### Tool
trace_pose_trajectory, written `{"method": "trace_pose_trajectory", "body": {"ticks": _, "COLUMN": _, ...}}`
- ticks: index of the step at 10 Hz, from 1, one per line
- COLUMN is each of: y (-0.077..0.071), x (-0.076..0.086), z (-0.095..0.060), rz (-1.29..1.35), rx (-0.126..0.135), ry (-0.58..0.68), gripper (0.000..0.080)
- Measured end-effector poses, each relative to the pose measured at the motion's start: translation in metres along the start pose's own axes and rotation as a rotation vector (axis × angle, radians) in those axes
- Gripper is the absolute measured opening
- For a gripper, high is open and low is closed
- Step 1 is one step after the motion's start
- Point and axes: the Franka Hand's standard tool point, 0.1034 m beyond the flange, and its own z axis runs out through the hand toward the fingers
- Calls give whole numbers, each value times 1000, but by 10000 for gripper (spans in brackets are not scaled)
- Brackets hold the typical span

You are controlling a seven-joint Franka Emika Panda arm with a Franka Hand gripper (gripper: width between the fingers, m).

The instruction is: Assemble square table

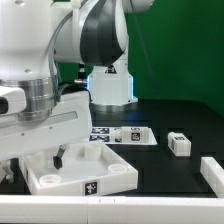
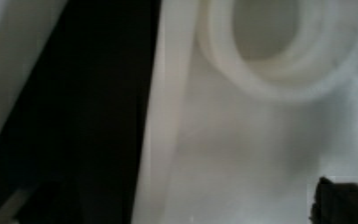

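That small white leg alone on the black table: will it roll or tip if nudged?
Probably neither: the leg looks blocky and squat, so it should slide rather than roll. It seems rigid plastic, likely light, so a nudge may spin it.

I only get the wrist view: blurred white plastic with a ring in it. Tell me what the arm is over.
Observer: The fingers hang open over the tabletop, at its end on the exterior view's left.
Operator: Give me the nearest loose leg.
Observer: One leg lies alone on the black table, to the exterior view's right of the tabletop.
Operator: Say what lies behind the tabletop.
Observer: The marker board lies flat there, just beyond the far rim.
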Motion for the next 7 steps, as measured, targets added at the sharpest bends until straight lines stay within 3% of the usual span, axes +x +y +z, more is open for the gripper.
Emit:
{"method": "trace_pose_trajectory", "body": {"ticks": 1, "y": 0, "x": 2, "z": -1, "rz": -2, "rx": -1, "ry": 1, "gripper": 649}}
{"method": "trace_pose_trajectory", "body": {"ticks": 2, "y": -1, "x": 2, "z": -1, "rz": -3, "rx": -1, "ry": 1, "gripper": 539}}
{"method": "trace_pose_trajectory", "body": {"ticks": 3, "y": -1, "x": 2, "z": -1, "rz": -3, "rx": 0, "ry": 0, "gripper": 539}}
{"method": "trace_pose_trajectory", "body": {"ticks": 5, "y": -3, "x": 5, "z": -2, "rz": 40, "rx": -2, "ry": 1, "gripper": 180}}
{"method": "trace_pose_trajectory", "body": {"ticks": 6, "y": -10, "x": 15, "z": -4, "rz": 91, "rx": -6, "ry": 4, "gripper": 180}}
{"method": "trace_pose_trajectory", "body": {"ticks": 7, "y": -20, "x": 27, "z": -5, "rz": 123, "rx": -12, "ry": 9, "gripper": 51}}
